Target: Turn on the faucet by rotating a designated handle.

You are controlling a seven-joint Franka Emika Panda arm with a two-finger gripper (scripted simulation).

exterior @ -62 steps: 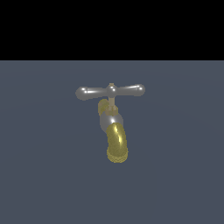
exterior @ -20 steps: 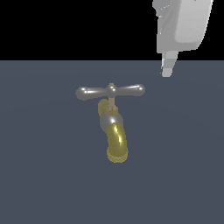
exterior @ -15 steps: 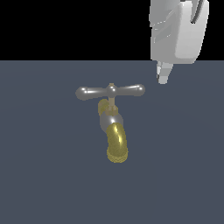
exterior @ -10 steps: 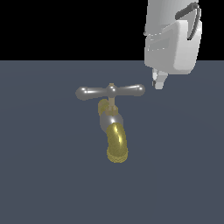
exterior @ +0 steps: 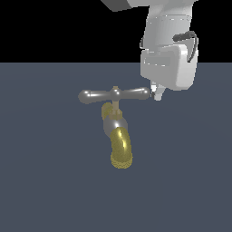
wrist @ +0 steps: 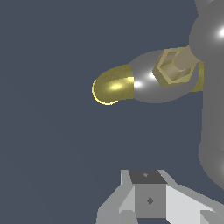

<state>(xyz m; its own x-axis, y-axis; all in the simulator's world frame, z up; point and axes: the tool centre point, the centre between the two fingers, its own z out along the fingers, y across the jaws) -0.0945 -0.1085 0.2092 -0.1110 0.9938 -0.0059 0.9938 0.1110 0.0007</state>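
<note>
The faucet stands mid-scene with a silver body and a curved brass spout pointing toward the camera. Its handle is a silver horizontal bar with rounded ends on a brass stem. My gripper hangs just beside the handle's end on the exterior view's right, its narrow tip level with the bar, close to it or just touching. Its fingers look shut with nothing between them. The wrist view shows the fingertips, the handle as a large grey bar, and the spout.
The faucet sits on a flat dark grey-blue surface. The white arm and hand body reach down from above on the exterior view's right. Nothing else stands nearby.
The gripper came into view from above, then descended and shifted toward the exterior view's left until its tip reached the handle's right end. The faucet and handle have not moved.
</note>
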